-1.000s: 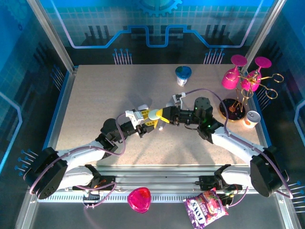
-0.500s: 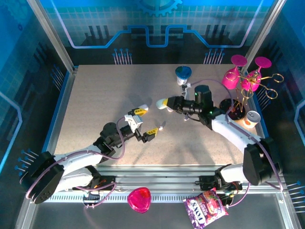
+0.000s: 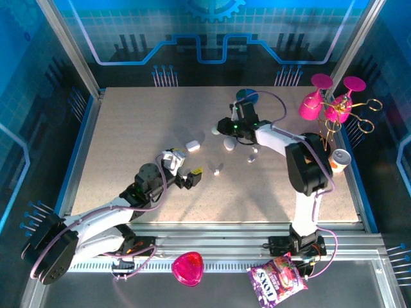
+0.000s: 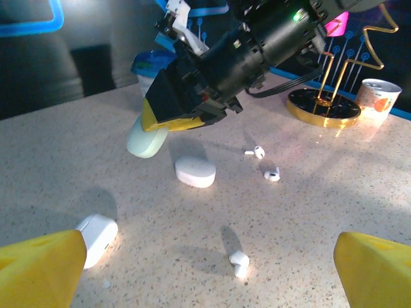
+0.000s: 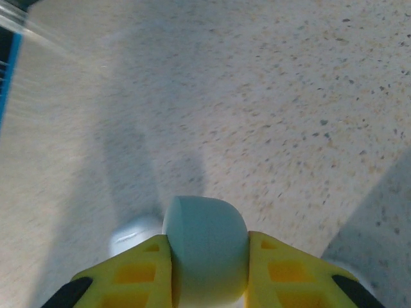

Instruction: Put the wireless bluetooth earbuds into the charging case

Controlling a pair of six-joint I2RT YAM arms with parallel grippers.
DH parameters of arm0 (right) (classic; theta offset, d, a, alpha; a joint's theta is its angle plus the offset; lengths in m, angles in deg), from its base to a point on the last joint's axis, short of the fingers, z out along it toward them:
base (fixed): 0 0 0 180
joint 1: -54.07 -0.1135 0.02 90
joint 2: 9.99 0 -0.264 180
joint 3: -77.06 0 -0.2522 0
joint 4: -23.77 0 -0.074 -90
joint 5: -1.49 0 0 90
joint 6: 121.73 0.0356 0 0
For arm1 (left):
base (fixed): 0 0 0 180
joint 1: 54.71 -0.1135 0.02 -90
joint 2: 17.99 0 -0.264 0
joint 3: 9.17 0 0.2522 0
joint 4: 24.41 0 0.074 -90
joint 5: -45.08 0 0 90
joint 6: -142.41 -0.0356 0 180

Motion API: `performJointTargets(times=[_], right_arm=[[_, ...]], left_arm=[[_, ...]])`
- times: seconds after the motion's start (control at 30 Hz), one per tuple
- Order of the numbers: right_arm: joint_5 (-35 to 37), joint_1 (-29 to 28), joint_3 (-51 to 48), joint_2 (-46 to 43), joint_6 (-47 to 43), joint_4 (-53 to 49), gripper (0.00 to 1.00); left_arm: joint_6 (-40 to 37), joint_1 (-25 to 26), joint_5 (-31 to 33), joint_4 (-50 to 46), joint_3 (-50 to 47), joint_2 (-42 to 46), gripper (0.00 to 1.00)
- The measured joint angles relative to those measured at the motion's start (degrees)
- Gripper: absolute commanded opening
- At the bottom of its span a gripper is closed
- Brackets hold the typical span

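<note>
**newbie42:** where are the earbuds at?

**yam_fan:** loose on the tabletop, near a white case. Left tool gapes wide, holding nothing; right tool is clamped on a pale pebble-shaped case, farther back.

On the table, one earbud is found just ahead of the left gripper, in line with the gap between its fingers. A first case is seen just beside the left finger, on its inner side. Farther ahead a second case is found, with a second earbud and a third earbud close together to its right. Above and left of the second case, a third case is held off the table between the fingers of the right gripper. Behind that gripper a cup is placed; far ahead to the right, a stand and beside it a can are set.
</note>
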Motion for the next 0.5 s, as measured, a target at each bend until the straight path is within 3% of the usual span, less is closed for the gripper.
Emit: performJointTargets(times=[0.33, 0.5], right_arm=[[1.88, -1.03, 9.05, 11.34, 2.08, 0.07, 0.26], [1.88, -0.37, 9.44, 11.78, 2.86, 0.04, 0.5]], left_arm=[[3.21, -3.52, -0.35, -8.52, 1.6, -0.02, 0.99], [0.85, -7.28, -3.76, -20.15, 11.02, -2.84, 0.99]])
